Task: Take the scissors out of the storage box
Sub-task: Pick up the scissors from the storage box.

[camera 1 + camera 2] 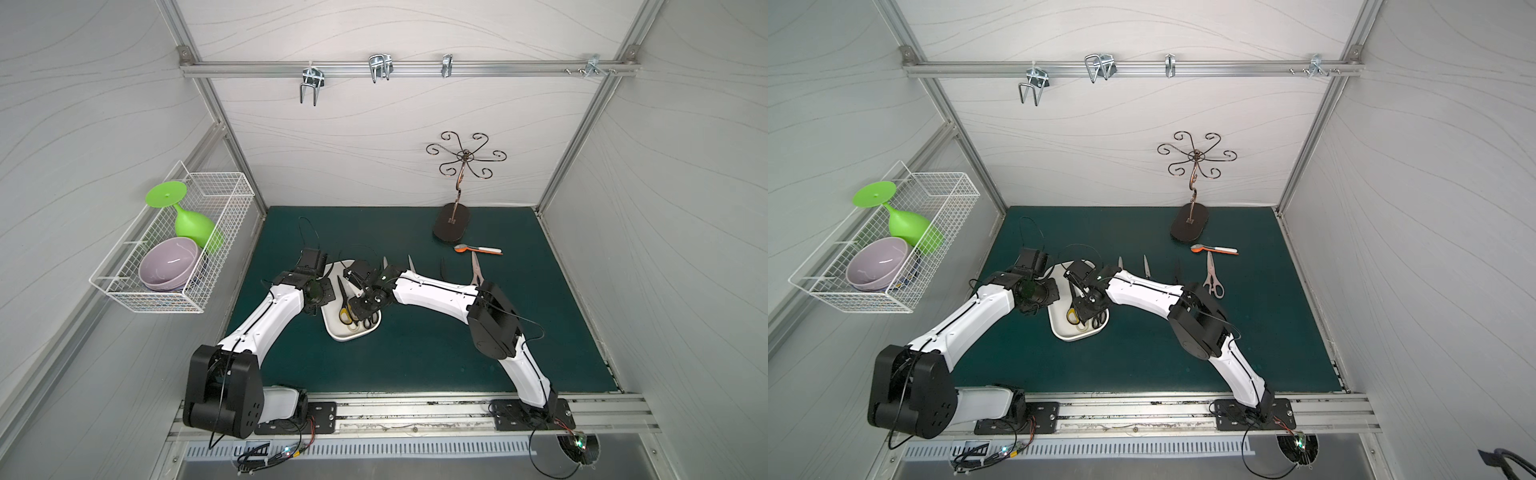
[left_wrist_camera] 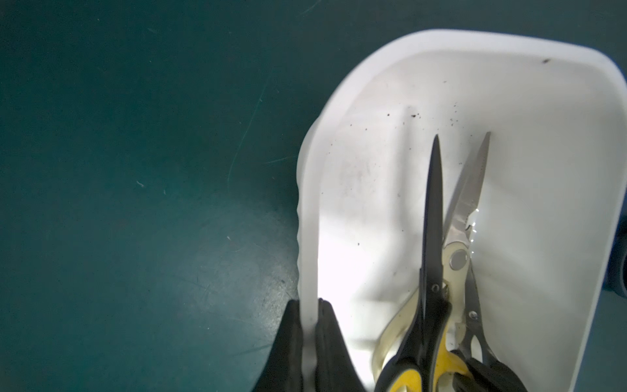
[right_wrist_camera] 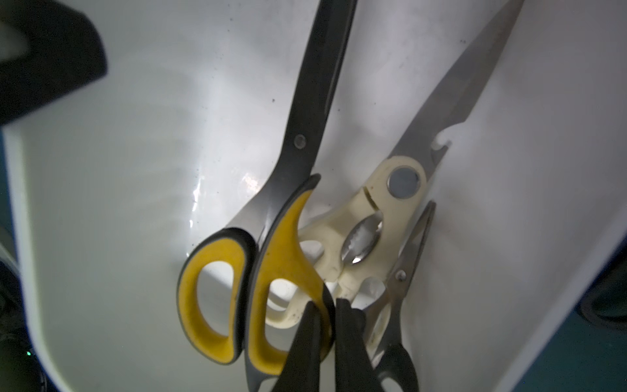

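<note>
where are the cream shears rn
In the right wrist view the cream shears lie in the white box, under the yellow scissors and beside a small steel pair.

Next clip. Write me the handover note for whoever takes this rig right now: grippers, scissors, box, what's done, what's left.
Left gripper: shut on the box wall, apparently steadying it.
Right gripper: shut on a handle of the yellow-black scissors, which lie in the box.
In the box with them: cream shears, small steel pair.
Done: pink pair lies on the mat by the spoon; three more pairs lie partly hidden behind the right arm.
Left: lift out the three pairs seen in the box.
</note>
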Motion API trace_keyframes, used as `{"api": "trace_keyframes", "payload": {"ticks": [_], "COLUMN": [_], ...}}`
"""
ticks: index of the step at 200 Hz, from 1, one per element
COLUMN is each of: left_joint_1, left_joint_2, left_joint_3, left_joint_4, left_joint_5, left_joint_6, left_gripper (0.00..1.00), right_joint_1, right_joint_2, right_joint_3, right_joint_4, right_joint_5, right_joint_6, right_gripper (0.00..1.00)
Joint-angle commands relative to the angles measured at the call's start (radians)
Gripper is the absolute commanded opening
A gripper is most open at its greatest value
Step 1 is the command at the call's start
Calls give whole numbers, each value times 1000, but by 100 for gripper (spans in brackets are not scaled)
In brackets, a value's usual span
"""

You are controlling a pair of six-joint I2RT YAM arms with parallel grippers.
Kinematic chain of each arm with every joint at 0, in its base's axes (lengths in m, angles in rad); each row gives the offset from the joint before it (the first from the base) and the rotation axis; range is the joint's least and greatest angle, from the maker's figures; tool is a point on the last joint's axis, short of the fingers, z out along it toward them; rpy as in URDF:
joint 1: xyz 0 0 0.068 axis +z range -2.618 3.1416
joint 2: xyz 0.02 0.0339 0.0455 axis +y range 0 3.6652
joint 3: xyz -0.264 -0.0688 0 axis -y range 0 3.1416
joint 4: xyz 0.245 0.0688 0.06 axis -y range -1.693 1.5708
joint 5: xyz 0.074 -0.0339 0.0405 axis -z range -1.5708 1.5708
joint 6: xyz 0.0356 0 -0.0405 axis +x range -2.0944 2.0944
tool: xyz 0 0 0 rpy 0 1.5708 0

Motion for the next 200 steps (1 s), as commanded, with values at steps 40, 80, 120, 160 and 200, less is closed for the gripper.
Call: {"api": "trace_keyframes", "payload": {"ticks": [40,80,120,160,200], "left_joint_1": [-5,-5,-5,-6,-6], "left_joint_2": [-1,-1,2,5,8], "left_joint_3": [11,11,13,15,15], "left_joint_4": [22,20,20,20,22], "left_joint_5": [-26,-30,-34,-33,-33], "left_joint_6": [0,2,3,5,8], "left_gripper": [0,0,0,0,0], "right_joint_1": [-11,-22,-31,-47,-57], "right_joint_2": [-62,-79,-100,-137,-199], "right_joint_3": [21,5,-24,-58,-105], "right_joint_4": [-41,-53,-55,-57,-68], "right_joint_5": [43,68,86,98,117], "right_joint_6": [-23,-38,-38,-38,-57], "right_gripper": [0,0,0,0,0]}}
